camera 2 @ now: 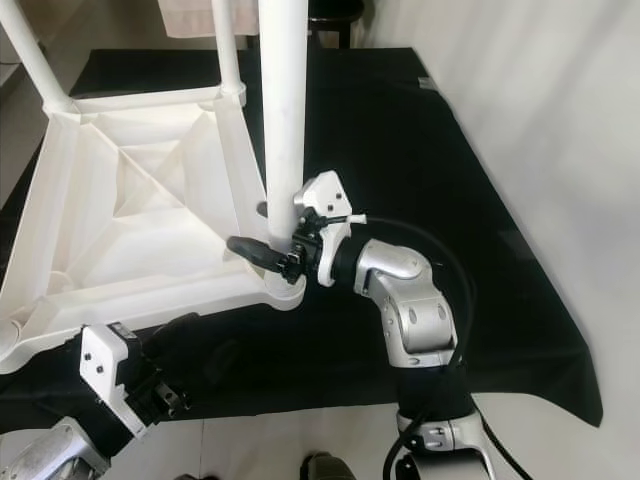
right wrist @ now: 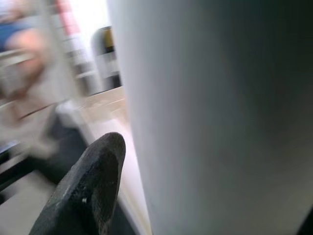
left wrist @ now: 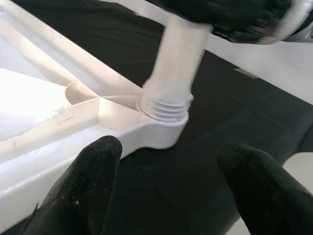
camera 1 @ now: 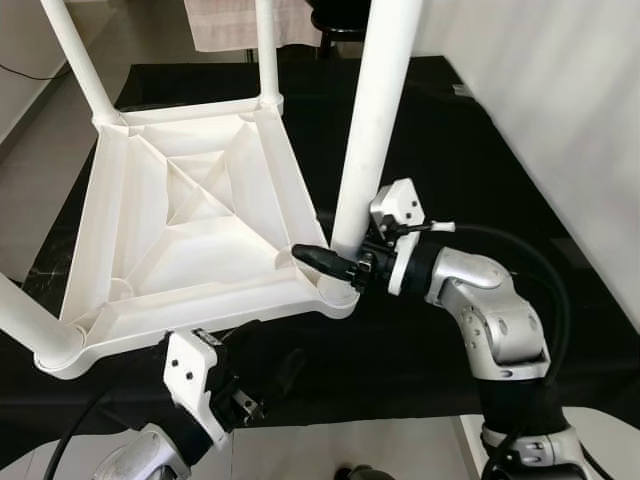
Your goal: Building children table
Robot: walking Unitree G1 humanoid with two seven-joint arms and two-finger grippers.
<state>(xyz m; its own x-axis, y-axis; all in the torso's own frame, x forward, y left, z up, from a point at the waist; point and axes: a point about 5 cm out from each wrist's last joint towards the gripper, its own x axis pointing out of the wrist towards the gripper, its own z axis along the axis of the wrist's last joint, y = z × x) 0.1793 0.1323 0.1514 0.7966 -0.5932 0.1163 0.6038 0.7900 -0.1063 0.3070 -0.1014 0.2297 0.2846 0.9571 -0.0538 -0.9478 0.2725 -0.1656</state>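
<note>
My right gripper (camera 1: 335, 262) pinches the upright white leg (camera 1: 372, 120) at the upturned tabletop (camera 1: 190, 215); left gripper (left wrist: 171, 191) fingers are spread.

A black cloth (camera 2: 520, 250) covers the work table. Pale tiled floor (camera 1: 30, 170) shows along its left edge and at the near edge below. On the right rises a plain light wall (camera 1: 570, 110). At the far end hangs a light towel (camera 1: 225, 25), beside dark furniture legs (camera 1: 335, 25).
</note>
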